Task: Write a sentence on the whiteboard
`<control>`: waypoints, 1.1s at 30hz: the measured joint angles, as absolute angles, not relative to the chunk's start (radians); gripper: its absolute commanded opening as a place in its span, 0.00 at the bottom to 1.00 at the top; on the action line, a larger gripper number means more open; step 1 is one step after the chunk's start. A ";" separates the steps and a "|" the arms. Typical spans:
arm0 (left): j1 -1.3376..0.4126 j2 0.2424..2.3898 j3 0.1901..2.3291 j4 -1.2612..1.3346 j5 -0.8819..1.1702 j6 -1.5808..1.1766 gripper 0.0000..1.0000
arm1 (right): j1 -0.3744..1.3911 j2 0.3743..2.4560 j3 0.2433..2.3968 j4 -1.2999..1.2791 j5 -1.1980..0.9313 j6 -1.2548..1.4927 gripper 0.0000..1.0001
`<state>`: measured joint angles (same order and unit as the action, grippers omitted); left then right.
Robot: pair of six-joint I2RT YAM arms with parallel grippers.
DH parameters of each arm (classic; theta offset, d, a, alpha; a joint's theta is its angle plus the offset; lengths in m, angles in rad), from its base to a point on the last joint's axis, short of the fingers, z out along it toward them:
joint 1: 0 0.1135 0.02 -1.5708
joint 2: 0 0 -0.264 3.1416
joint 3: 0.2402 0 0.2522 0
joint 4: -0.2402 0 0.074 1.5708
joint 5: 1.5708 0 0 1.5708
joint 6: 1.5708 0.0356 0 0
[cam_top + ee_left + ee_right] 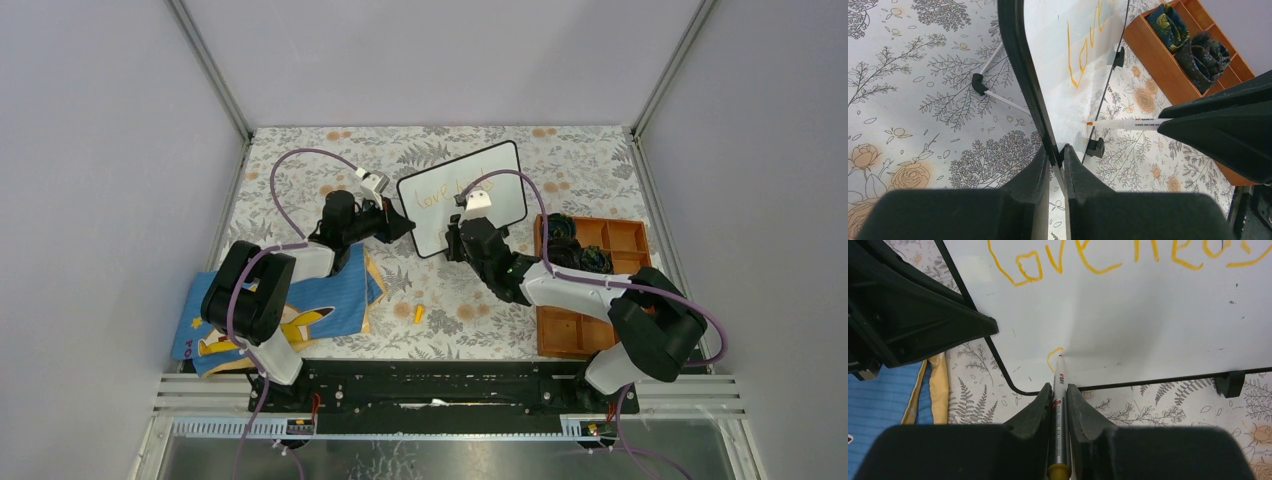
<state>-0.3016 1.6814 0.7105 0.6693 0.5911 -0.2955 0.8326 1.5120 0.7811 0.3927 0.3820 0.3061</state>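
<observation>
The whiteboard (500, 165) stands tilted on the floral table, and my left gripper (400, 225) is shut on its left black frame edge (1018, 75). The sentence (440, 192) in orange cursive runs along the board's top; the right wrist view shows "love hea…" (1073, 260). My right gripper (458, 232) is shut on a white marker (1058, 390). Its tip touches the board's lower left part beside a small orange curved stroke (1052, 357). The marker also shows in the left wrist view (1128, 123).
A wooden compartment tray (625, 240) holding dark rolled cloths (565, 240) stands at the right. A blue cartoon-printed cloth (300, 305) lies at the front left. A small orange cap (418, 313) lies on the table near the front. Enclosure walls stand all around.
</observation>
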 measured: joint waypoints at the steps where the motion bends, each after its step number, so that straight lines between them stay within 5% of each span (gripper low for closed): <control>1: -0.302 1.681 0.710 0.669 0.590 -0.295 0.00 | 0.831 1.512 0.786 0.393 0.382 0.305 0.00; 33: -0.307 1.679 0.710 0.665 0.575 -0.293 0.00 | 0.816 1.512 0.785 0.386 0.349 0.311 0.00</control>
